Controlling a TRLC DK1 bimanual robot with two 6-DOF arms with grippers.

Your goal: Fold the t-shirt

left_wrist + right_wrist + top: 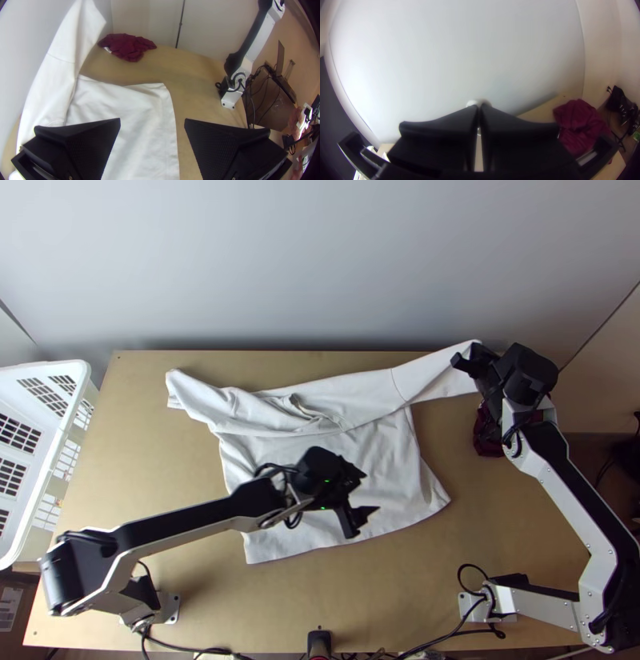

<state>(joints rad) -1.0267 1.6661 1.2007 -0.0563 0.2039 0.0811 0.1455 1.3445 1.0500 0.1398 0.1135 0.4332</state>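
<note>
T-shirt, white and long-sleeved, lies on the desk with its body mostly spread, the hem towards the arms' bases and the collar area rumpled in soft ridges along the far side. The sleeves run out to either side, so this looks like the laying-out or an early fold, with most of the folding to do.

The right gripper is out at the far right of the desk, its jaws closed on the end of one sleeve; its wrist view is blurred at the tips, so how much cloth is pinched is hard to judge. Holding there probably keeps the sleeve drawn out straight, ready to be brought in over the body. Pulled too hard, it could drag the whole shirt askew.

The left gripper is over the middle of the body, jaws wide open with nothing between them, perhaps placed there to take cloth or steady it.

A maroon cloth lies crumpled beyond the shirt, presumably set aside to leave folding room
</note>
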